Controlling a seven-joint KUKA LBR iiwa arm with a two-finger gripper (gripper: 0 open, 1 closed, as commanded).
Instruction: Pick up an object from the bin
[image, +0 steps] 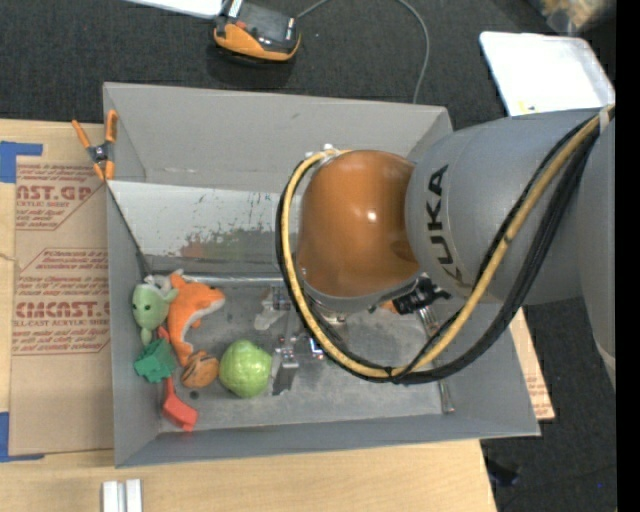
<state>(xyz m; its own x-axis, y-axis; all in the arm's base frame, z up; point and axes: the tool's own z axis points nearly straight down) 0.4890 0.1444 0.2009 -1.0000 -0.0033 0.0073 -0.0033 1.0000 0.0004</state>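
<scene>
Grey bin (190, 215), arm in from 3 o'clock, its orange cover (355, 225) over bin centre. End effector (281, 346) low on the floor just beneath the cover; spread or pressed together, cannot tell. Green ball (245, 368) lies just beside it at 8 o'clock. Further toward 9 o'clock is a small heap: orange plush (190, 305), pale green plush (150, 306), green piece (153, 362), red piece (180, 410).
</scene>
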